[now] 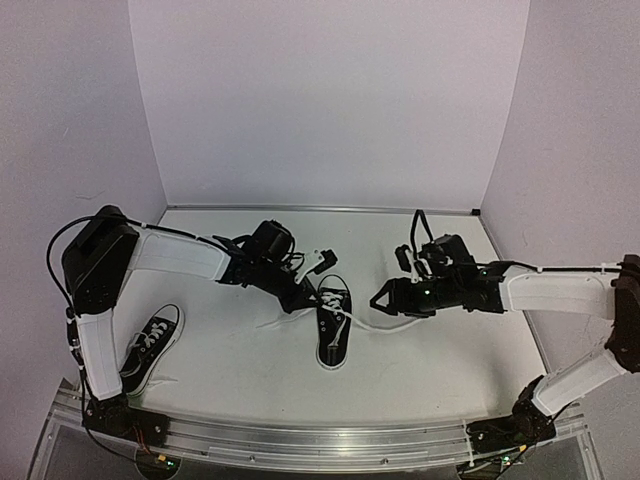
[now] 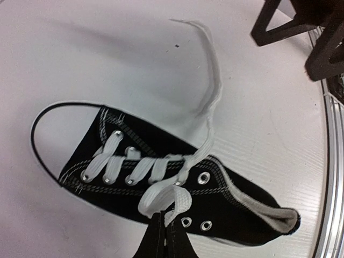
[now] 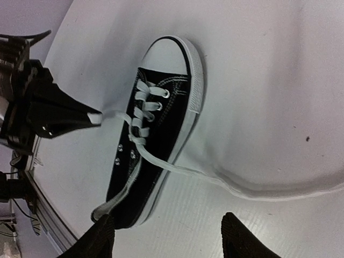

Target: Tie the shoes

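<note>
White tabletop (image 1: pixel 440 385), closed in by pale lilac walls (image 1: pixel 330 100), is where both shoes are found. One shoe (image 1: pixel 333 325) lies flat near the middle, and the second shoe (image 1: pixel 150 350) is set well apart at the left, close to the left arm's base. On the middle shoe one lace (image 2: pixel 161 196) is drawn out sideways from the upper eyelets and is pinched by the left gripper (image 2: pixel 164 220), whose jaws are clenched on it. The other lace (image 3: pixel 258 191) is trailed loose across the table toward the right. The step in hand is judged to be the forming of the bow after a first crossing. It would be done well if the held lace is drawn only lightly taut, so that the shoe is not dragged or tipped, and if the loose lace is picked up close to the shoe rather than at its far tip. The left gripper is placed just beside the lacing on the shoe's left side. The right gripper (image 1: pixel 383 298) is seen spread wide and empty, near the shoe's right side without touching it, with the loose lace lying on the table close by.
</note>
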